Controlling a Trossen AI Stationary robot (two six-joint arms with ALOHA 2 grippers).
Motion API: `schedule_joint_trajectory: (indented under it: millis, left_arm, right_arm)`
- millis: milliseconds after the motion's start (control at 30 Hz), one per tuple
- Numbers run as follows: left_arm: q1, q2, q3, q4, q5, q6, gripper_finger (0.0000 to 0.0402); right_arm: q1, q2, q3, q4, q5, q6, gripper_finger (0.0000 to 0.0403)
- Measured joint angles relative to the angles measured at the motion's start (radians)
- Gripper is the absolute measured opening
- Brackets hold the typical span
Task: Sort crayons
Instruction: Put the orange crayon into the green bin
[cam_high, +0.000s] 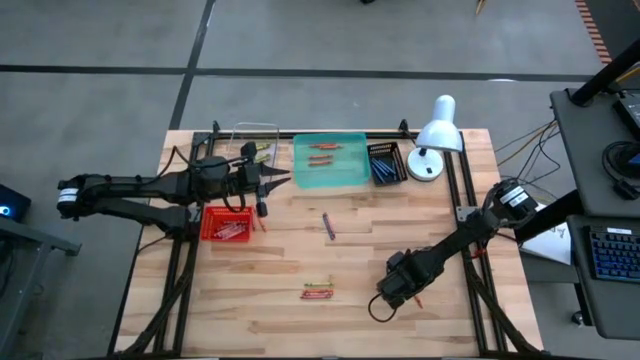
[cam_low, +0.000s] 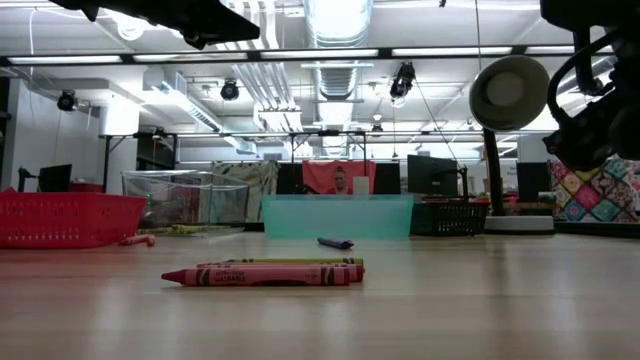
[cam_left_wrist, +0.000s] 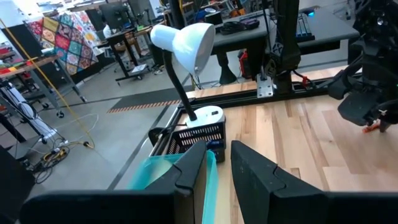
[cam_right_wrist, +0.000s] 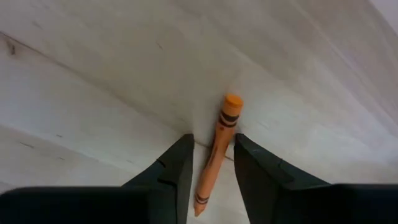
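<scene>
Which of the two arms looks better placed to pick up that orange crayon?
The right one. Its claw is down at the table with the orange crayon lying between its open fingers. The left claw is up by the teal tray, far from it.

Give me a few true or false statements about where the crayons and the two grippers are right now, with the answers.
1. An orange crayon lies between the right gripper's fingers. True.
2. The purple crayon lies in the red basket. False: it lies on the bare table.
3. The teal tray holds crayons. True.
4. The left gripper hangs over the white lamp. False: it is beside the teal tray's left edge.
</scene>
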Motion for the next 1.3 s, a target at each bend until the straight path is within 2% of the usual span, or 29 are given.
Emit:
schedule_joint_trajectory:
  millis: [333,600,800,900,1067,1300]
  left_arm:
    - [0.0,0.0,0.0,-0.001,0.0,0.0,0.0057]
    - [0.0,0.0,0.0,-0.002,0.0,0.0,0.0057]
    - [0.0,0.003,0.0,-0.002,0.0,0.0,0.0057]
    - [0.0,0.003,0.0,-0.001,0.0,0.0,0.0057]
    - [0.0,0.003,0.0,0.008,0.0,0.0,0.0057]
    - [0.0,0.002,0.0,0.015,0.0,-0.001,0.0057]
  right_arm:
    - [-0.001,0.004,0.0,0.005,0.003,-0.017,0.0015]
    - [-0.018,-0.049,-0.006,-0.008,0.024,-0.025,0.0012]
    - [-0.061,-0.12,0.053,-0.001,0.165,-0.075,0.0012]
    - [-0.106,-0.131,0.115,0.004,0.264,-0.17,0.0012]
    - [-0.211,-0.126,0.221,0.039,0.391,-0.438,0.0012]
    - [-0.401,-0.122,0.322,0.195,0.432,-0.87,0.0012]
